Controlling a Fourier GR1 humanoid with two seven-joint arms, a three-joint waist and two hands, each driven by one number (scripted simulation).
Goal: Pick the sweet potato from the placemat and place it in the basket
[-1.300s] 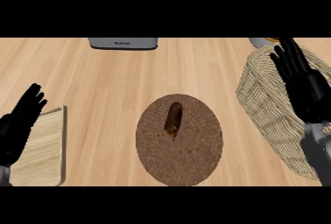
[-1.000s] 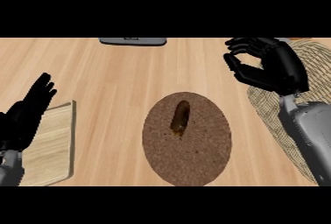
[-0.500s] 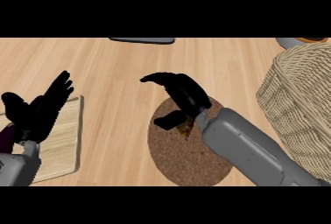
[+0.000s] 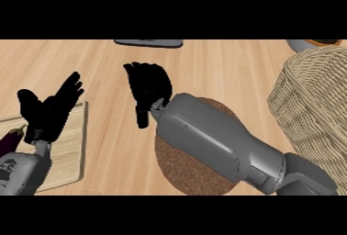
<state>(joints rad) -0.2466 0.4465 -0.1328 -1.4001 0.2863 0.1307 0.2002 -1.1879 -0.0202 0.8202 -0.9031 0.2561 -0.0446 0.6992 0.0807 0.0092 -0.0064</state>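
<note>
My right hand (image 4: pixel 150 90) hangs over the counter just beyond the far left edge of the brown oval placemat (image 4: pixel 183 172), fingers straight and open, holding nothing. Its grey forearm (image 4: pixel 217 137) lies across the placemat and hides the sweet potato completely. The woven basket (image 4: pixel 315 110) stands at the right edge of the view. My left hand (image 4: pixel 49 112) rests open, fingers up, at the left, over the wooden cutting board (image 4: pixel 68 151).
A dark purple vegetable (image 4: pixel 10 140) peeks in at the left edge by the board. A grey flat object (image 4: pixel 149 42) lies at the far edge of the counter. A grey bowl (image 4: pixel 315 44) with something orange sits at the top right.
My right arm swung from above the basket leftward and down across the placemat, and now covers the sweet potato. The view shifted, so the basket sits farther to the right.
</note>
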